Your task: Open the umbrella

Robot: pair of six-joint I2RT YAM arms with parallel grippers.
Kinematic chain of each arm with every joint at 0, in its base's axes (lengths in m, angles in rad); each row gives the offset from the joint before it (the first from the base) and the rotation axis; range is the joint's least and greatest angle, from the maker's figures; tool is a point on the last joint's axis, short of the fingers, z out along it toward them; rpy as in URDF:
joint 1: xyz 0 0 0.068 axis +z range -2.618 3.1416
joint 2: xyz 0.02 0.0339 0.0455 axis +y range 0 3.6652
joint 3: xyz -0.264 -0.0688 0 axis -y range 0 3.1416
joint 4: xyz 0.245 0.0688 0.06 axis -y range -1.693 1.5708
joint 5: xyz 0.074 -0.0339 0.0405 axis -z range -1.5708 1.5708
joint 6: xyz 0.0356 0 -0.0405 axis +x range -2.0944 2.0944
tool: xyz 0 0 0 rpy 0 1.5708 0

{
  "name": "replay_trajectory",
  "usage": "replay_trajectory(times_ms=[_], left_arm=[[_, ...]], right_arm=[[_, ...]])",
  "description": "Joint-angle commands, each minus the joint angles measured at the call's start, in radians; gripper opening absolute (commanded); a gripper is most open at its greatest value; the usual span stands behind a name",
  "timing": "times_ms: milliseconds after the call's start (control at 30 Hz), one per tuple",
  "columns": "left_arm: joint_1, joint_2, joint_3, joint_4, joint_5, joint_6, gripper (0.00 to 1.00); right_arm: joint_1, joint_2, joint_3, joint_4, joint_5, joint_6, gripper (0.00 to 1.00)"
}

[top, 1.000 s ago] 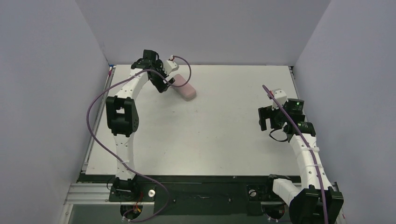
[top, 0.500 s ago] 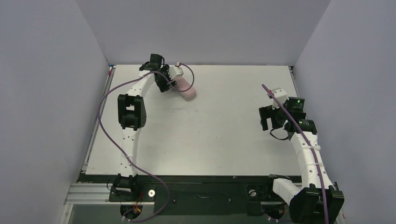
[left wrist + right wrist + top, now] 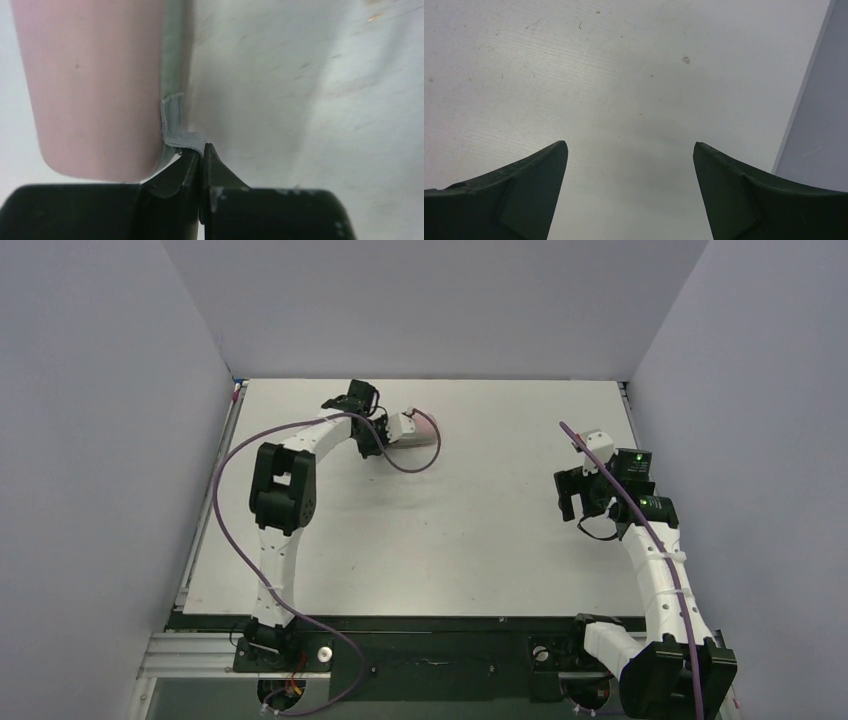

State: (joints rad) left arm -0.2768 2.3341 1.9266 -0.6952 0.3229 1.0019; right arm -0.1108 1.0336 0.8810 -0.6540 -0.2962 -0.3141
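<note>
The workspace is a flat white table [image 3: 480, 530] enclosed by plain pale grey walls [image 3: 430, 300].

Nearest the bases, the right gripper [image 3: 630, 145] hangs above bare table at the right side. Its jaws are spread wide and hold nothing.

Farther back, at the far left-centre, the left gripper [image 3: 202, 150] has its jaws pressed together on a small grey woven tab [image 3: 182, 135]. The tab projects from the edge of a pale pinkish oblong fabric sleeve [image 3: 95, 85], which lies flat on the table.

No canopy, shaft or handle is visible. The umbrella is therefore judged to be still folded inside that sleeve.

Step in hand, as judged: getting the cover off by its tab, well ahead of any opening.

The next move calls for a pull along the sleeve's length. The idle right gripper should probably come across to hold the other end, or the whole bundle may simply slide.

No brand, label or legible writing appears on any item.
</note>
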Motion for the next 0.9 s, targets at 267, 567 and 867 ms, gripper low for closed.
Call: replay_trajectory(times_ms=[267,567,867], left_arm=[[-0.279,-0.420,-0.522,0.216,0.131,-0.151,0.00],[-0.459,-0.634,-0.818,0.260,0.178,-0.111,0.00],[-0.381,-0.870,-0.932,0.444,0.190,-0.499,0.75]], right_arm=[[-0.005,-0.032,-0.020,0.015,-0.046,-0.081,0.92],[0.002,-0.066,-0.067,-0.028,-0.144,-0.221,0.91],[0.233,-0.065,-0.099,0.025,-0.160,-0.276,0.91]])
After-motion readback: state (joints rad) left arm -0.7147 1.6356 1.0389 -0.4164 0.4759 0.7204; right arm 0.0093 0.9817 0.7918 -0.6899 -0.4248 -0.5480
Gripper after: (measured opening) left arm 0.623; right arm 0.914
